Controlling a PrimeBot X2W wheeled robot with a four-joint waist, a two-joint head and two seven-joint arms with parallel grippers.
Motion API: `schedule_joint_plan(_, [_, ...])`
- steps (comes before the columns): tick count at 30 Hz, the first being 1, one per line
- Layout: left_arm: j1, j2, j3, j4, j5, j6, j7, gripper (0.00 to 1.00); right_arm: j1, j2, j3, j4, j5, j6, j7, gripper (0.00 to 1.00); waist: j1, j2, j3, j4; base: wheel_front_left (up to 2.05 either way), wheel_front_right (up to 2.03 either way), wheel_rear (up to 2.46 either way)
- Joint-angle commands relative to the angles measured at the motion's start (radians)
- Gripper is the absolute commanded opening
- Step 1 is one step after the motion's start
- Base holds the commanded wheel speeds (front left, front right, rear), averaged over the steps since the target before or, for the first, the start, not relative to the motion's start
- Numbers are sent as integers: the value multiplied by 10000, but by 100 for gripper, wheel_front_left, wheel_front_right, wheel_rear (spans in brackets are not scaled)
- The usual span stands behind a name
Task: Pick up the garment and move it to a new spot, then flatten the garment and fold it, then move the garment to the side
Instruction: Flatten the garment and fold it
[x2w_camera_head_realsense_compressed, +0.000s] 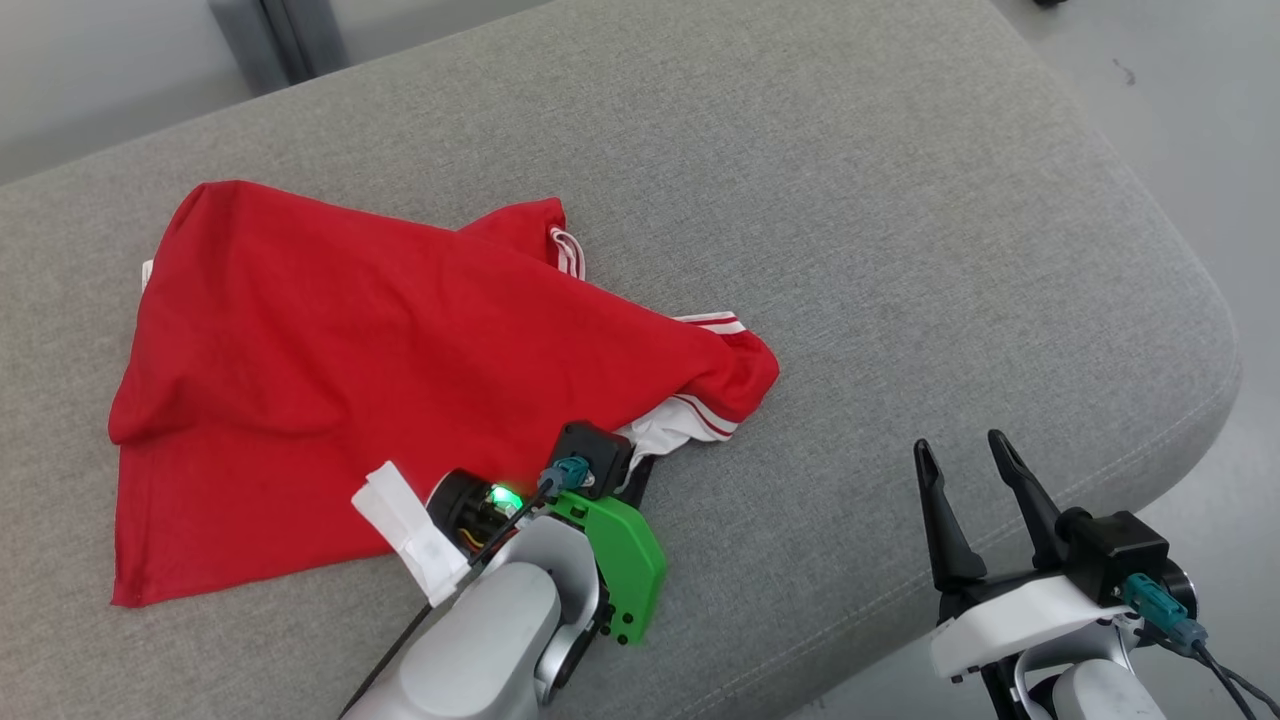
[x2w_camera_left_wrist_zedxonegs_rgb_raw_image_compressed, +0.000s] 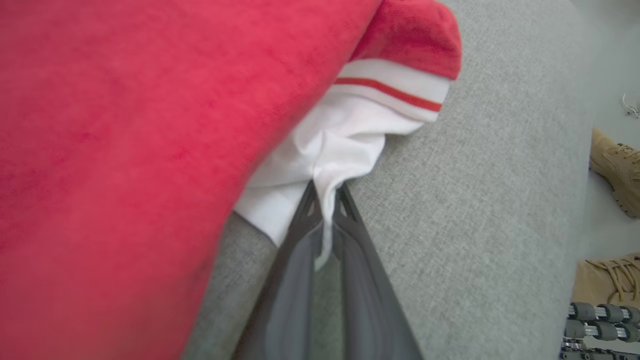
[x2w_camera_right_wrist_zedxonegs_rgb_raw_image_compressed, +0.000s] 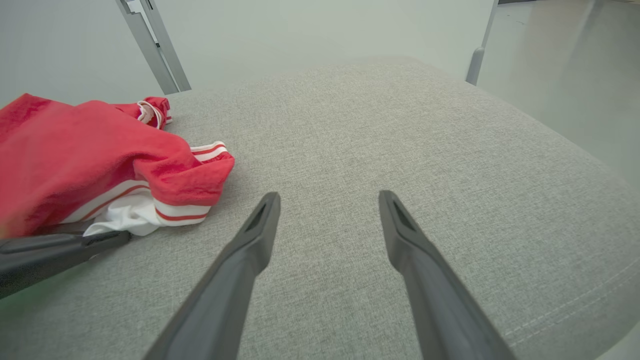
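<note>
A red garment (x2w_camera_head_realsense_compressed: 330, 370) with white and red striped trim lies crumpled on the left half of the grey cushion (x2w_camera_head_realsense_compressed: 850, 220). Its white inner fabric (x2w_camera_left_wrist_zedxonegs_rgb_raw_image_compressed: 330, 145) bunches at the near right corner. My left gripper (x2w_camera_left_wrist_zedxonegs_rgb_raw_image_compressed: 327, 197) is shut on that white fabric, which is pinched between the two dark fingertips. In the head view its wrist (x2w_camera_head_realsense_compressed: 590, 470) covers the fingers at the garment's front edge. My right gripper (x2w_camera_head_realsense_compressed: 965, 455) hovers open over the cushion's front right edge, well right of the garment (x2w_camera_right_wrist_zedxonegs_rgb_raw_image_compressed: 90, 155), with nothing between its fingers (x2w_camera_right_wrist_zedxonegs_rgb_raw_image_compressed: 260, 230).
The cushion's rounded edge (x2w_camera_head_realsense_compressed: 1180, 300) drops to a pale floor on the right. A pair of tan shoes (x2w_camera_left_wrist_zedxonegs_rgb_raw_image_compressed: 617, 165) stands on the floor beside it. A grey metal post (x2w_camera_head_realsense_compressed: 270, 40) rises behind the cushion.
</note>
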Motion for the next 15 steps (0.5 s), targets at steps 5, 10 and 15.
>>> schedule_joint_plan(5, [49,46,-465,-915,-1317,-351,344,0,-13,-3,-56,21,-3,-12,-31,100,0,0,-178,-6,0,0,0])
schedule_joint_plan(10, [216,55,-1242,-2638,-2778,-327,1071,0,93,-3,-5,55,20,-12,-31,100,0,0,-267,9,0,0,0])
schedule_joint_plan(15, [440,53,-1817,-3860,-4322,17,1192,100,43,-3,72,112,92,-14,-31,100,0,0,-277,-62,0,0,0])
